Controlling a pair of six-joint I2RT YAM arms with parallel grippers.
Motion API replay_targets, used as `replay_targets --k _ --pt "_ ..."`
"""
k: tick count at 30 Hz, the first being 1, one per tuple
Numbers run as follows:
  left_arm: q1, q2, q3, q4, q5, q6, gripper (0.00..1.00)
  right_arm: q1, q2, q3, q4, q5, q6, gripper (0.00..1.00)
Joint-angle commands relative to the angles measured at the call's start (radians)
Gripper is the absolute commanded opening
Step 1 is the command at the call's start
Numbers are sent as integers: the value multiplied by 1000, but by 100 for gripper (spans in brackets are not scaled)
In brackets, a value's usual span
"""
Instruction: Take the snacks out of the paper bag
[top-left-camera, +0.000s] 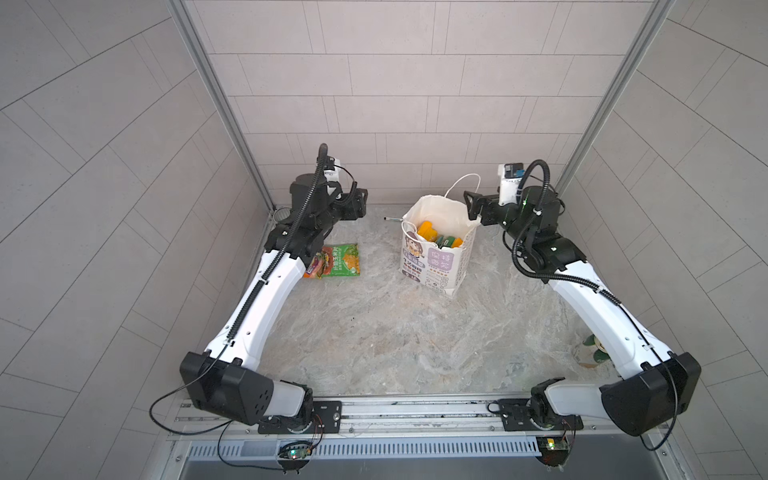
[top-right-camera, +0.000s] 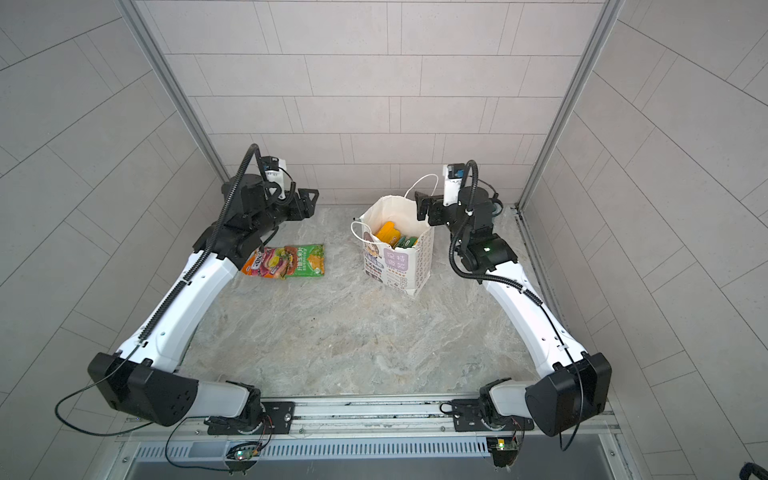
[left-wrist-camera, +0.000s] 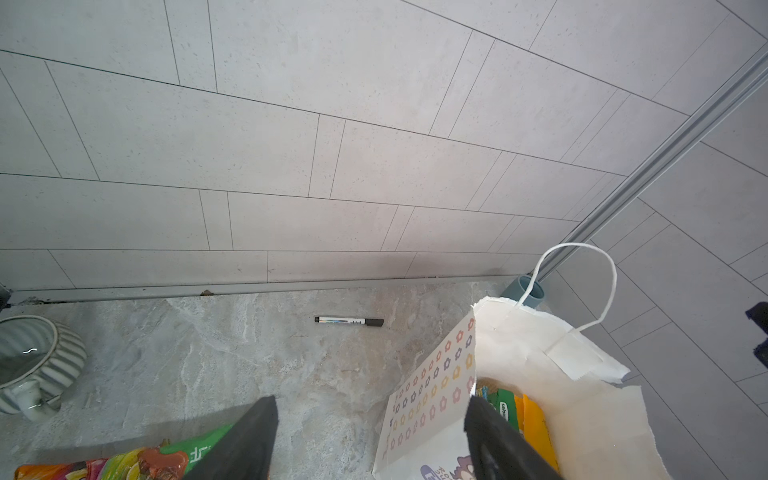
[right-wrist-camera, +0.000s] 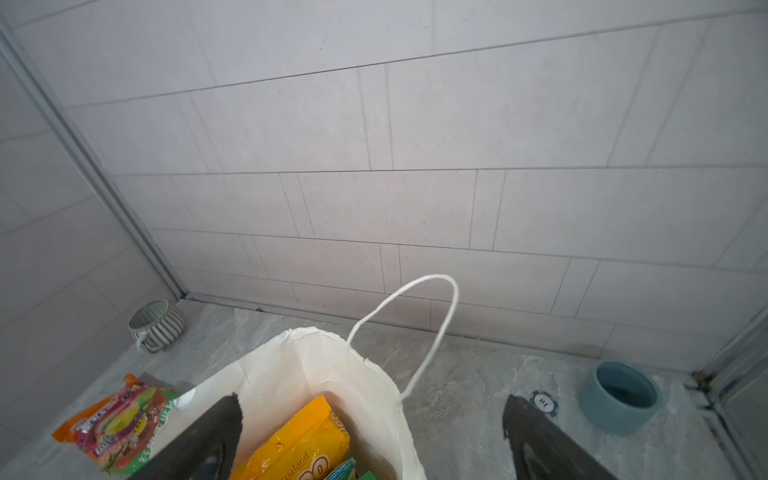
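Snacks stand inside the upright paper bag, just below the right gripper, whose wide-spread fingers seem to straddle its rim. Two more packets lie flat on the table, near the left gripper, whose fingers stand apart, empty.

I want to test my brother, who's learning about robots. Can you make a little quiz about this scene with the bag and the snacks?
1. True or false: the paper bag lies flat on its side.
2. How many snacks lie on the table outside the bag?
3. What lies near the back wall? A: black marker pen. B: spoon. C: phone.
Key: 1 false, it stands upright. 2 two. 3 A.
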Motion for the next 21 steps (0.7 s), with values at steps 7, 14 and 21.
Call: replay_targets --k 7,14,21 --pt "-120 128 171 -156 -17 145 73 -92 295 448 -677 -4 71 79" --pt "-144 155 189 -248 3 206 73 -7 481 667 -904 -50 -100 76" --pt "-145 117 127 -211 3 204 73 33 580 723 -913 -24 -113 70"
